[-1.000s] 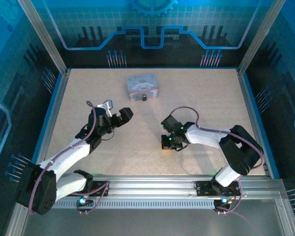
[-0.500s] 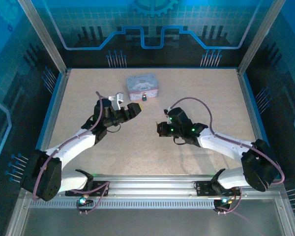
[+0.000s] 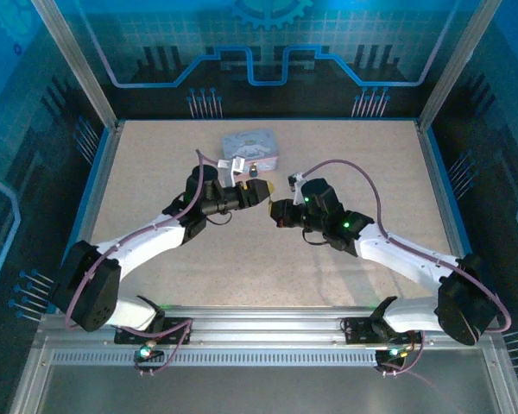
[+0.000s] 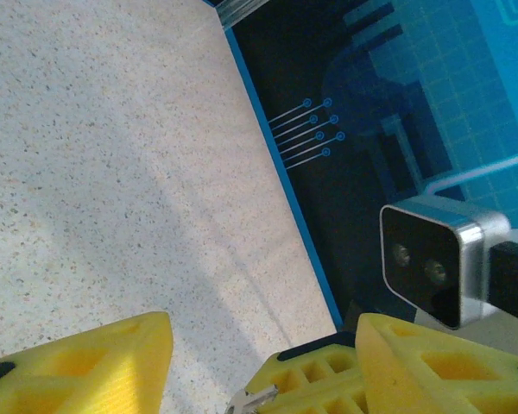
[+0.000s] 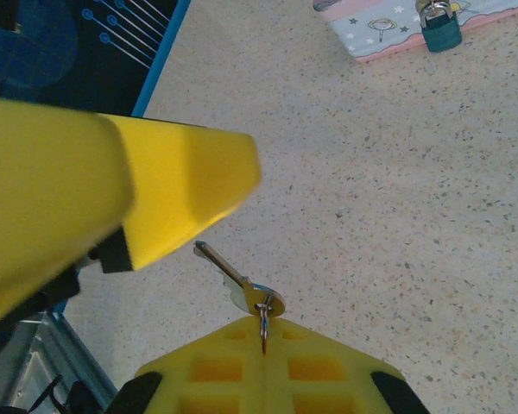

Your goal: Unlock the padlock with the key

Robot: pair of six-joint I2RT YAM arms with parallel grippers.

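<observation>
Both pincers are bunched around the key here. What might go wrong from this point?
1. The right pincer grips the key only at its ring end, at the very fingertips. The blade sticks out free, so a nudge may twist or drop it.
2. The left pincer stands open, one finger close beside the blade; it may knock the key.
3. The padlock sits at the front of the box, which neither pincer holds; pushing the key in may shove it away.

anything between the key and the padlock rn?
Nothing visible. In the right wrist view, bare table lies between the key, pinched in the right gripper, and the padlock at the tin box. A finger of the left gripper hangs close beside the key, off that line.
</observation>
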